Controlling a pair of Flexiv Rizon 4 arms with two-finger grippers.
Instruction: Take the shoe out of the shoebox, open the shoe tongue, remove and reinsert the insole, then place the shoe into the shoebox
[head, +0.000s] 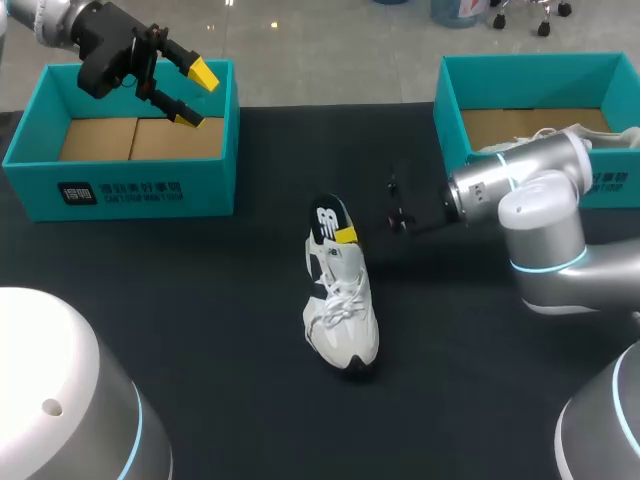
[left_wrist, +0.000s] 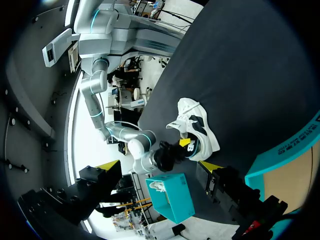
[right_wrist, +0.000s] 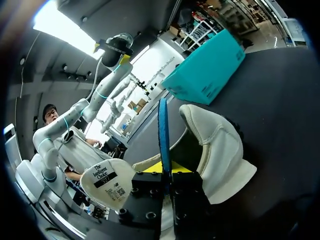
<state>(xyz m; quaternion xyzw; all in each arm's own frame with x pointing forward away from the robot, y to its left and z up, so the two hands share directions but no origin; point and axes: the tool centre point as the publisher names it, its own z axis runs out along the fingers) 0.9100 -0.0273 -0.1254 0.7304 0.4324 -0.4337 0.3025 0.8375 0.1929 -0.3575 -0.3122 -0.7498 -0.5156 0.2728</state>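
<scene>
A white sneaker with black trim (head: 342, 300) lies on the black table (head: 200, 300), heel toward the back. My right gripper (head: 345, 235) is at the heel. In the right wrist view it (right_wrist: 164, 172) is shut on the thin blue insole (right_wrist: 163, 130), which stands on edge out of the shoe's white heel opening (right_wrist: 215, 150). The insole's dark heel end with white print (head: 328, 216) sticks up from the shoe. My left gripper (head: 192, 96) hangs open over the left teal shoebox (head: 120, 190), holding nothing. The left wrist view shows the sneaker (left_wrist: 196, 131) far ahead.
The left shoebox shows only its cardboard floor. At the back right stands a second teal shoebox (head: 520, 75) with another white shoe (head: 610, 140) in it, partly hidden by my right arm. My robot's white housings fill the near corners.
</scene>
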